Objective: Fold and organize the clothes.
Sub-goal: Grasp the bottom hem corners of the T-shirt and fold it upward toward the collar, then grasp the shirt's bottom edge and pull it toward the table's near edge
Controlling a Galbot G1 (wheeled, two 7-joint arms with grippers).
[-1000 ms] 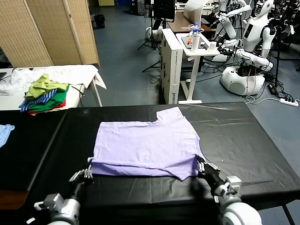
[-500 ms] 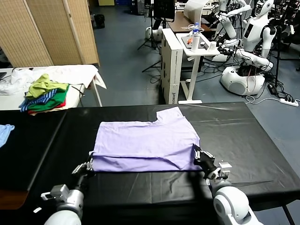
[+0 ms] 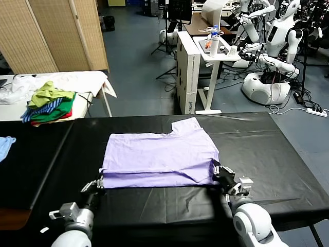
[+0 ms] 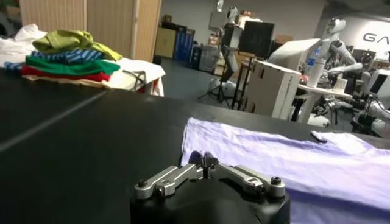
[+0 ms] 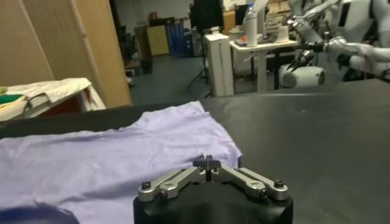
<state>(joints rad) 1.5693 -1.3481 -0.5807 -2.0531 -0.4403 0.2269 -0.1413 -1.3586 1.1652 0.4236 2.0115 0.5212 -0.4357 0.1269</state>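
Head view: thin, creased lavender T-shirt (image 3: 160, 157)

Lavender T-shirt (image 3: 159, 157), near edge folded under, flat on black table (image 3: 267, 149)

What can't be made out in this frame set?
Whether left gripper and right gripper, left nearly shut, right partly open, pinch the shirt: wrist views, fingertips cover the hem.
Blue cloth: head view, cut by the left edge.
Garment pile: head view, too small to count.
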